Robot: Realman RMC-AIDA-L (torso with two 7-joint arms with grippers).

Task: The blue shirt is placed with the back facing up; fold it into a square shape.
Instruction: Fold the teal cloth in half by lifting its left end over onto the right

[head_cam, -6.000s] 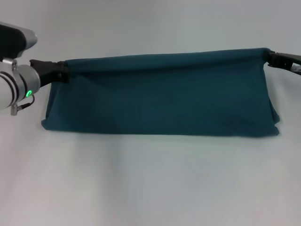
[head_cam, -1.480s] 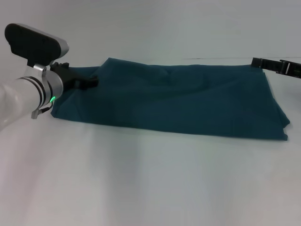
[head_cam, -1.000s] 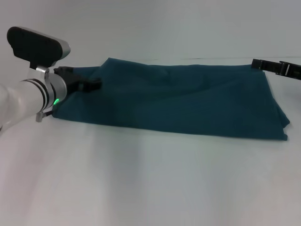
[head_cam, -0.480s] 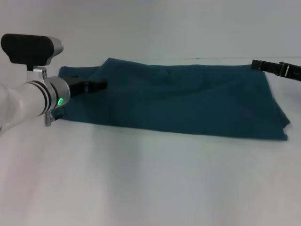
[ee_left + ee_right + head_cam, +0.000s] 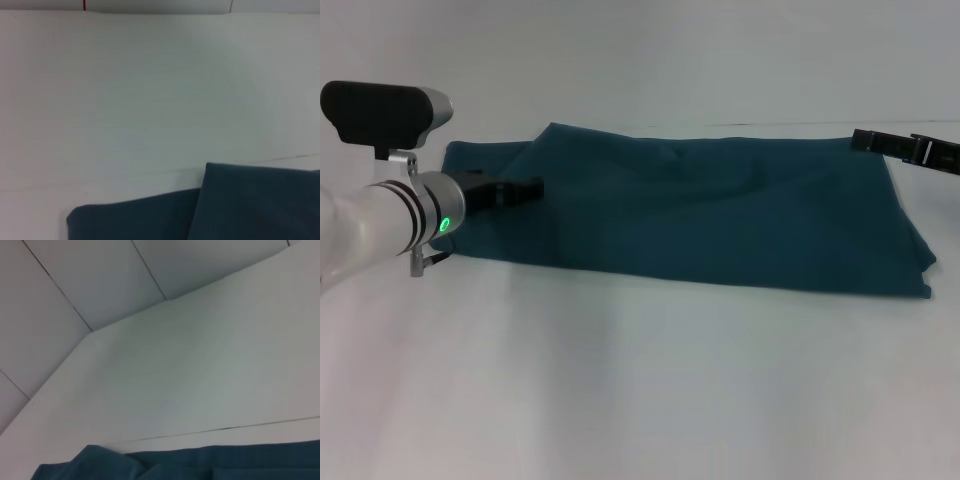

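Two grippers flank the plain blue shirt point(image 5: 700, 215): left gripper point(image 5: 532, 187) and right gripper point(image 5: 865, 140), grip unclear.

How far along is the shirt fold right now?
Done: the shirt lies on the table as a long folded band, wide rather than square. In hand: the left gripper is over the band's left end; the right gripper sits at its far right corner. Left: folding the ends inward to make a square.

Left pincer point(image 5: 525, 187) reaches in from the left; right pincer point(image 5: 868, 140) far right.
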